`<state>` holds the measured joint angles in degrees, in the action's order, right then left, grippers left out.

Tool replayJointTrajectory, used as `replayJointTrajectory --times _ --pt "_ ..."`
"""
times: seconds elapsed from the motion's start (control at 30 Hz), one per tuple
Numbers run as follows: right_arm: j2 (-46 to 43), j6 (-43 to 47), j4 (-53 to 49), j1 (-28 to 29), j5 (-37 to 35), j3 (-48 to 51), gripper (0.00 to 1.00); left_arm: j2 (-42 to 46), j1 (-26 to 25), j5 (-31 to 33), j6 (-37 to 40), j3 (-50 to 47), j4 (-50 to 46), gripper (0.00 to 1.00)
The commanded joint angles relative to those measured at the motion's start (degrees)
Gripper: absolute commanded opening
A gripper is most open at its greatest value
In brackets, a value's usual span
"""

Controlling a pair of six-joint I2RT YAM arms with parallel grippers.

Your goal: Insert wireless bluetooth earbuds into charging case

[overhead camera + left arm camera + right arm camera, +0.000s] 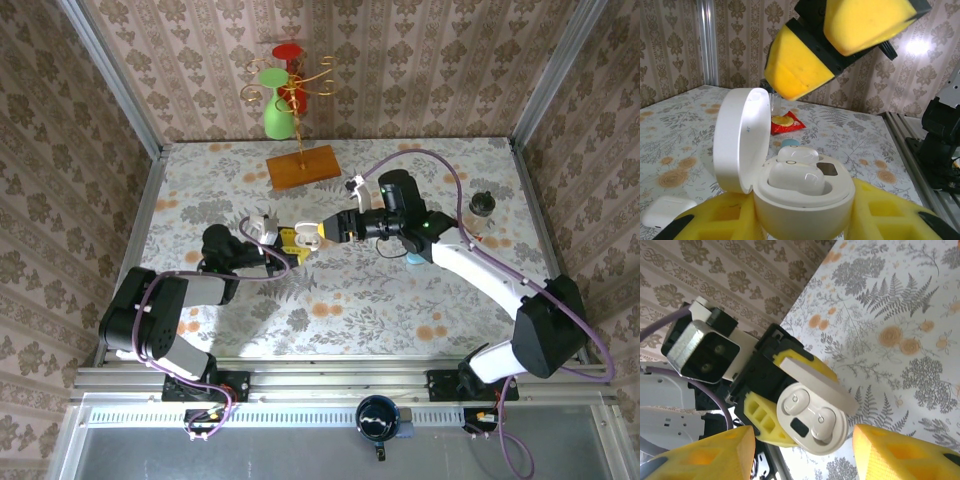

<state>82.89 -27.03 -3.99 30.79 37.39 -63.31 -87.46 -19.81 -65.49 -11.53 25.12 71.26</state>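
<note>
The left gripper (802,215) is pinching the case (812,427) from both sides and is holding it above the table (400,300), a little left of the middle. The lid (740,145) is standing open and two white earbuds (797,177) are sitting in their seats. So I am judging that the inserting is done and the closing is the step in hand.

The right gripper (804,452) is hanging just over the case, with its fingers spread and nothing between them. The next move is asking for a soft push on the back of the lid, with a firm grip from the left.

The table is wearing a flowered cloth, and patterned wallpaper is closing it in on three sides. A second case (667,210) and a red packet (785,122) are lying on it. A wire stand (300,165) is standing at the far edge.
</note>
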Motion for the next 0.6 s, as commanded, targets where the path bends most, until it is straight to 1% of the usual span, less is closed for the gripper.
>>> replayJointTrajectory --times 0.0,0.13,0.27,0.47,0.57 --pt "1.9 0.3 1.6 -0.3 -0.5 -3.2 0.56 1.2 0.0 -2.3 1.1 0.8 2.5 0.25" --pt "6.0 3.8 -2.5 0.8 1.8 -7.8 0.58 1.3 0.0 -2.0 0.8 0.6 2.5 0.25" --pt "7.5 5.6 -3.7 2.2 3.9 -9.3 0.59 1.4 0.0 -1.2 0.7 0.6 2.5 0.25" --pt "4.8 6.5 -3.5 2.4 5.1 -6.4 0.58 1.7 0.6 1.6 -0.1 0.6 2.5 0.25" --pt "2.3 4.3 -1.3 2.2 2.1 -3.9 0.57 1.9 0.7 2.5 -0.1 0.6 2.5 0.25"
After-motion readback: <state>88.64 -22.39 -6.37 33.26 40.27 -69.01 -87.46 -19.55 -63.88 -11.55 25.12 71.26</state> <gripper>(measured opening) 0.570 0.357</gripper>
